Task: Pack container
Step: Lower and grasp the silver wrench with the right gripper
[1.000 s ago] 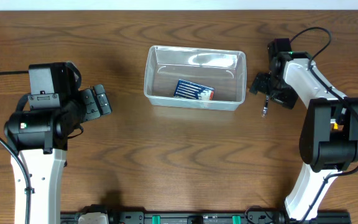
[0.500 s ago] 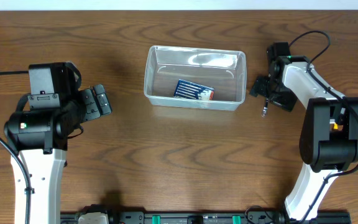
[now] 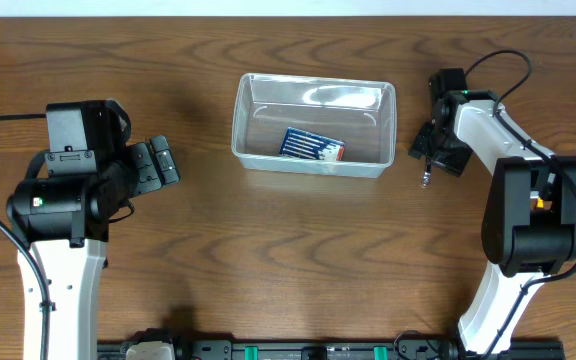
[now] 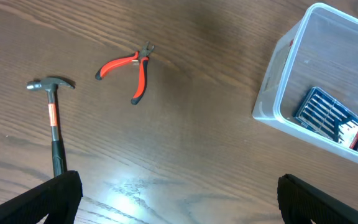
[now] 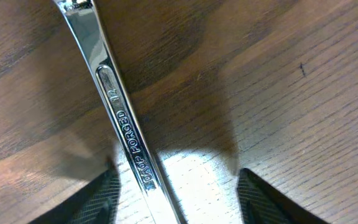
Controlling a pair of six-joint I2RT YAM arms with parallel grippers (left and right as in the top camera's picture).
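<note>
Though clear, container [image 3: 239,120] with blue packet [image 3: 312,146].

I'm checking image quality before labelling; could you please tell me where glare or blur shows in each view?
Overhead: sharp, with a white sheen inside the container. Left wrist: a soft glare patch on the table. Right wrist: bright glare on the wood beside the wrench, its stamped lettering sharp.
</note>
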